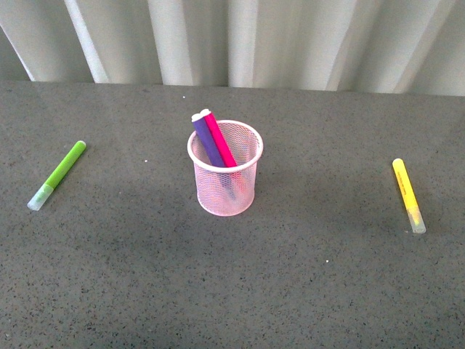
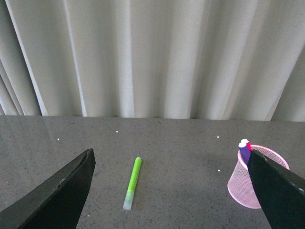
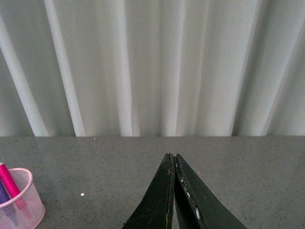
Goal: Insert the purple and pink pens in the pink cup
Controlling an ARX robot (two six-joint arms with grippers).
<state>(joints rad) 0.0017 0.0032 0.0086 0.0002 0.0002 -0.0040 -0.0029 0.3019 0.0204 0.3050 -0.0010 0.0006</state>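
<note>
While both pens lean inside the pink cup (image 1: 225,169), purple pen (image 1: 207,140) touching pink pen (image 1: 219,140), we see the left end effector (image 2: 171,191) spread wide and empty, cup beside its right finger. Right end effector (image 3: 174,191) is closed, empty, cup off to its left.

light: bright, even, diffuse, no visible source | shadows: soft, faint one around the pink cup (image 1: 225,169) base on the table (image 1: 232,291) | glare: none | focus: sharp in front view; near dark fingers (image 2: 52,195) slightly soft in wrist views | distortion: little
</note>
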